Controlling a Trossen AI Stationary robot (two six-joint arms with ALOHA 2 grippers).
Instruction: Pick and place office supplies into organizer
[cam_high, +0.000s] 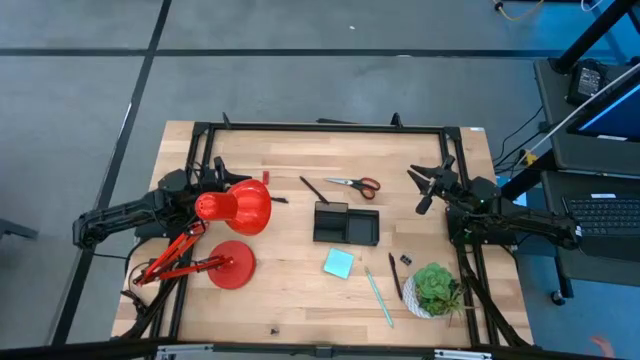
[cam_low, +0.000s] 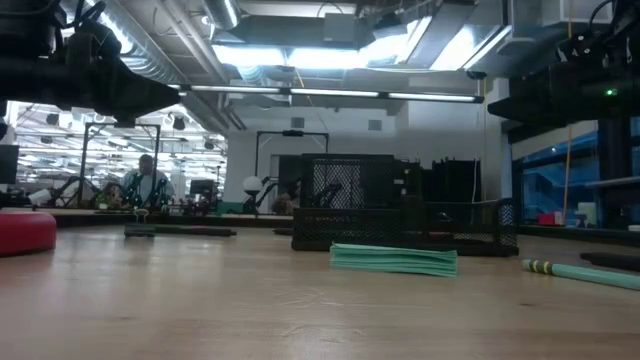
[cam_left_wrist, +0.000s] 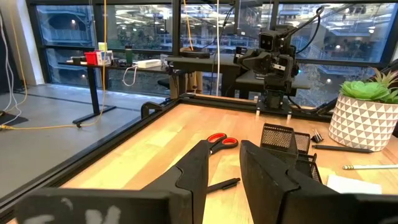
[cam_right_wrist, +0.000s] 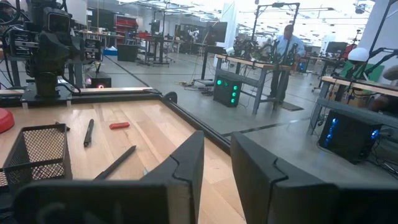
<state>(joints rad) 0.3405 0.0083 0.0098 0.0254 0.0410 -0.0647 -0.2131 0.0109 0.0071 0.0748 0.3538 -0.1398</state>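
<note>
Both arms hang back at the sides of the wooden table (cam_high: 290, 300), neither touching anything. The left gripper (cam_high: 222, 172) sits near the table's left edge, just behind the head of the red desk lamp (cam_high: 240, 206); its own wrist view shows its two dark fingers (cam_left_wrist: 194, 171) standing a little apart with bare air between them — partly open and holding nothing. The right gripper (cam_high: 428, 186) is over the right side of the table, pointing inward; its fingers (cam_right_wrist: 186, 168) also stand slightly parted with a clear gap, empty.

The black mesh organizer (cam_high: 345, 223) lies near the middle of the table, between the two arms, and nothing can be made out inside its compartments. The red-handled scissors (cam_high: 355, 183) lie flat just beyond it toward the far edge, with a thin black pen (cam_high: 313, 189) beside them on their left. The light-blue sticky-note pad (cam_high: 338, 263) rests just in front of the organizer, apart from it. The pale teal pencil (cam_high: 378, 296) lies nearer the front edge, to the right of the pad, and another thin black pen (cam_high: 395, 276) sits between it and the potted plant (cam_high: 436, 288) at the front right corner. A small dark piece (cam_high: 406, 260) lies near that pen — its kind cannot be told
</note>
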